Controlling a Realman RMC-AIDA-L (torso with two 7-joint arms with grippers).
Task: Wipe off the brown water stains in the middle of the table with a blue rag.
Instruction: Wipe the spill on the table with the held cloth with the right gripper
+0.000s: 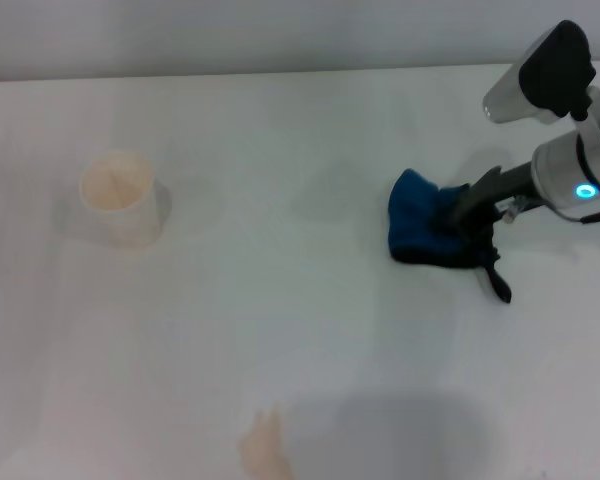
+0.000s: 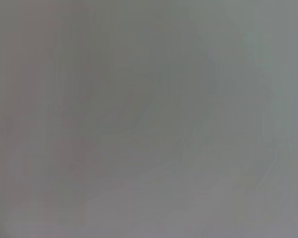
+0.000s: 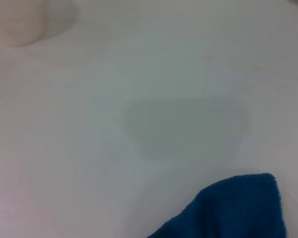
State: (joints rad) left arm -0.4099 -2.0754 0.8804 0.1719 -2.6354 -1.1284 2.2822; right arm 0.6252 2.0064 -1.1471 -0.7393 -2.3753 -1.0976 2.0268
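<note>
rag-work sits at the right side of the white bench point(image 1: 280, 200): the right gripper point(image 1: 467, 225) reaches in from the right edge and pinches the blue rag point(image 1: 425, 232), which is bunched up into a lump, its black loop tab trailing toward the near edge. in the right wrist view a corner of the blue rag point(image 3: 233, 208) shows against the pale bench point(image 3: 89, 148). the brown water stains point(image 1: 264, 445) lie as a small tan patch at the near edge, well apart from the rag. a cream paper cup point(image 1: 123, 200) stands upright on the left side. the left gripper is not seen.
</note>
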